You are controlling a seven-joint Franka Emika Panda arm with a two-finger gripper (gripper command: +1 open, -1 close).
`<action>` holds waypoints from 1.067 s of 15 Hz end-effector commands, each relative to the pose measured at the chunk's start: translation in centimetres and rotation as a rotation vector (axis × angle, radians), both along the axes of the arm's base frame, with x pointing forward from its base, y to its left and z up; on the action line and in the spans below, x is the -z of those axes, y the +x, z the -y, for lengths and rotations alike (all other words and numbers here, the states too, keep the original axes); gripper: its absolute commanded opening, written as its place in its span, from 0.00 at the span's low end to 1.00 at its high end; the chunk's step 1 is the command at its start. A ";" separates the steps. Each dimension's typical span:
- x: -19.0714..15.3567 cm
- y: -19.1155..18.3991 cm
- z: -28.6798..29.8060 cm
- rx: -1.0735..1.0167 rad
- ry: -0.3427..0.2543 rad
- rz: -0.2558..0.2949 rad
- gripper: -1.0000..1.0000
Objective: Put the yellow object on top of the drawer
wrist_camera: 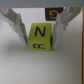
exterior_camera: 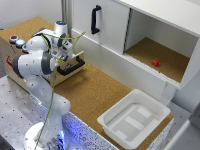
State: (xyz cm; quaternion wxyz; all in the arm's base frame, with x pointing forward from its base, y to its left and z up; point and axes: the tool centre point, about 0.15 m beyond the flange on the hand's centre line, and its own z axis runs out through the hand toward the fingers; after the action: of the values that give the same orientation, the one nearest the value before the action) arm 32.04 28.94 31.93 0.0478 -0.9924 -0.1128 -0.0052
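Yellow lettered cube [wrist_camera: 40,37] is held between the closed jaws of the gripper [wrist_camera: 40,36] over a pale surface.

In the exterior view, the gripper [exterior_camera: 61,56] is seen above the light plywood drawer [exterior_camera: 66,65] with its black bar handle [exterior_camera: 71,67], pulled out of a small wooden box [exterior_camera: 25,31] with a cork top. A white plastic tray [exterior_camera: 133,119] lies at 4 o'clock, a small red object [exterior_camera: 155,62] at 3 o'clock inside the white cabinet [exterior_camera: 165,40].

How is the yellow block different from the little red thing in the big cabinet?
The yellow block sits between the fingers of the gripper; the red thing lies alone on the cabinet's cork floor. The yellow block shows black letters; no marks can be made out on the red thing. Both are small and blocky.
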 end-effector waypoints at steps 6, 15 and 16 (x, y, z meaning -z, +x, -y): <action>-9.6 0.2 -5.5 -0.153 -0.018 0.164 0.00; -13.9 1.2 -17.5 -0.892 -0.165 0.057 0.00; -13.9 1.0 -18.5 -0.999 -0.190 0.037 0.00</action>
State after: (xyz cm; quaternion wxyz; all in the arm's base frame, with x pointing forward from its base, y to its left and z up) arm 31.20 39.88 44.46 0.0618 -0.8901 -0.4366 -0.1151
